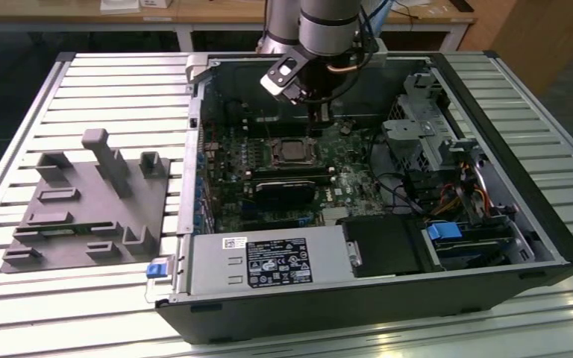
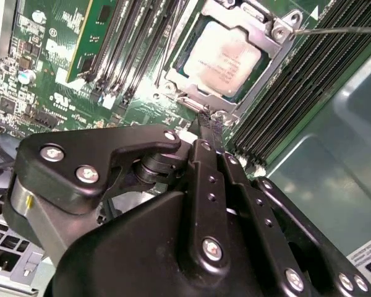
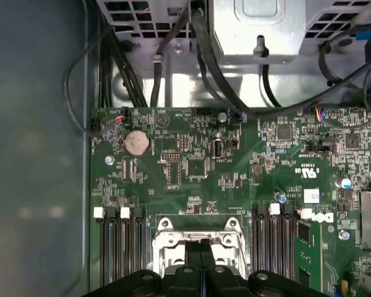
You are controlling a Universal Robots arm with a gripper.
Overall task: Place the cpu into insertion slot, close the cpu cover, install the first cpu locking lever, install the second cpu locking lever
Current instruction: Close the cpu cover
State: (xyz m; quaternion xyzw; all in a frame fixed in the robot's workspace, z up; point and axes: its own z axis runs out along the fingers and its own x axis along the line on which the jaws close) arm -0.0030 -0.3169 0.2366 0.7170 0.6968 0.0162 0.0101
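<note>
The cpu (image 2: 221, 55) lies flat in the insertion slot (image 1: 292, 151), its dull silver top showing through the cut-out of the cpu cover (image 2: 264, 71), which lies down around it. A thin locking lever (image 2: 340, 28) sticks out from the cover's screwed corner. My gripper (image 2: 205, 120) is shut with nothing between its black fingers, and its tip sits at the socket's edge. In the first wrist view the gripper (image 3: 201, 249) stands over the cover frame (image 3: 167, 238). In the exterior view the gripper (image 1: 316, 123) hangs just beyond the socket inside the open computer case.
Long black memory slots (image 2: 284, 93) flank the socket on both sides. A green board with black chips stands beside it. The power supply box (image 1: 266, 261), drive cage (image 1: 416, 112) and cables (image 3: 204, 68) crowd the case. A grey fixture (image 1: 87, 201) sits on the slatted table at the exterior view's left.
</note>
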